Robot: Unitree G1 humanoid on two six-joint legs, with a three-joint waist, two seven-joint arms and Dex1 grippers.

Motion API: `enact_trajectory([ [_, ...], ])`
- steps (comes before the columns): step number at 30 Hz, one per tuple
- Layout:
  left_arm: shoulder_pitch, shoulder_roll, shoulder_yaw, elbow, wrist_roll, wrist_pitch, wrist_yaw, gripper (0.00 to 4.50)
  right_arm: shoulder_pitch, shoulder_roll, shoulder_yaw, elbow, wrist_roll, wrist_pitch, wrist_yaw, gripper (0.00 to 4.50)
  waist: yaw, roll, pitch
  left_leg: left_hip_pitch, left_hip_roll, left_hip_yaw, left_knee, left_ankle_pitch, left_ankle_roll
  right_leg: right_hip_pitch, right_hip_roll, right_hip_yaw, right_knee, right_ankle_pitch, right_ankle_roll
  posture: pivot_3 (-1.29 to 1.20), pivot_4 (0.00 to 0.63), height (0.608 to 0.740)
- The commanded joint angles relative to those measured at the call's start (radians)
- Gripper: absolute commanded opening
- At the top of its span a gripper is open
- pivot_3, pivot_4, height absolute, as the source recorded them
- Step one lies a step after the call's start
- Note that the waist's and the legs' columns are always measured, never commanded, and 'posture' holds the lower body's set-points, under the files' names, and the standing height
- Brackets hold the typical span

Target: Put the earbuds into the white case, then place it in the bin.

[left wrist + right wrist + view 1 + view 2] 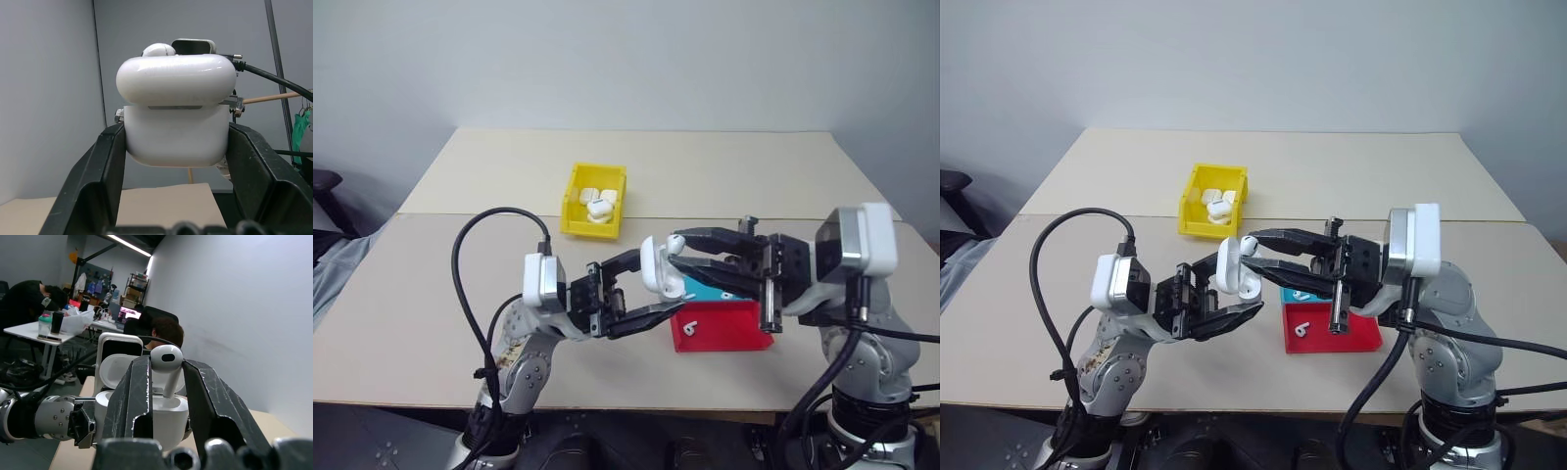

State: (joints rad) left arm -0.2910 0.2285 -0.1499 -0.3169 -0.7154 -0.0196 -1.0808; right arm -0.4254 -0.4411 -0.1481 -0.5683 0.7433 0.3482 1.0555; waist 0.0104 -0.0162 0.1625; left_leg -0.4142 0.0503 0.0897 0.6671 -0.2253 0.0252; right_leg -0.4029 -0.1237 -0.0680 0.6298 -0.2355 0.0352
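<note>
White case (pixel 176 115), lid open, is held above the bench (pixel 724 176) between the closed fingers of the left gripper (pixel 641 294), presumably steadied so it can be loaded. The right gripper (pixel 166 382), fingers clamped on an earbud (pixel 167 363), holds it stem-down over the case's open well. Another earbud (pixel 1301 329) lies in the red tray (pixel 1351 338). The yellow bin (pixel 574 201) stands farther back, already holding several white cases.

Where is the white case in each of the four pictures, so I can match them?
Left eye view: white case, centre, between both grippers.
Right eye view: the case, left of centre, above the red tray.
Left wrist view: the case, mid-picture, clamped between black jaws.
Right wrist view: the case, lid open, behind the earbud.
Shared landmark: the left gripper holding it.
</note>
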Motion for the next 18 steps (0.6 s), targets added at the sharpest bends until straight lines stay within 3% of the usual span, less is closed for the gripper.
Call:
enact_trajectory([
  [1,0.006,-0.007,0.009,-0.042,-0.009,-0.013,-0.005,2.75,-0.004,-0.017,0.011,-0.002,-0.012,-0.043,-0.011,0.75,0.0,0.0,0.0,0.0,0.0,0.0,0.0,0.0,0.0,0.0,0.0,0.0,0.0,0.0,0.0,0.0,0.15,0.74],
  [14,0.008,-0.014,0.006,-0.039,0.006,-0.024,-0.011,2.75,0.015,-0.054,0.059,0.019,-0.035,-0.103,-0.008,0.75,0.001,0.0,0.0,0.0,0.0,0.0,0.0,0.0,0.0,0.0,0.0,0.0,0.0,0.0,0.0,0.0,0.15,0.74],
  [18,0.007,-0.015,0.007,-0.037,0.009,-0.026,-0.015,2.75,0.018,-0.069,0.076,0.019,-0.053,-0.117,-0.003,2.02,0.001,0.0,0.0,0.0,0.0,0.0,0.0,0.0,0.0,0.0,0.0,0.0,0.0,0.0,0.0,0.0,0.15,0.74],
])
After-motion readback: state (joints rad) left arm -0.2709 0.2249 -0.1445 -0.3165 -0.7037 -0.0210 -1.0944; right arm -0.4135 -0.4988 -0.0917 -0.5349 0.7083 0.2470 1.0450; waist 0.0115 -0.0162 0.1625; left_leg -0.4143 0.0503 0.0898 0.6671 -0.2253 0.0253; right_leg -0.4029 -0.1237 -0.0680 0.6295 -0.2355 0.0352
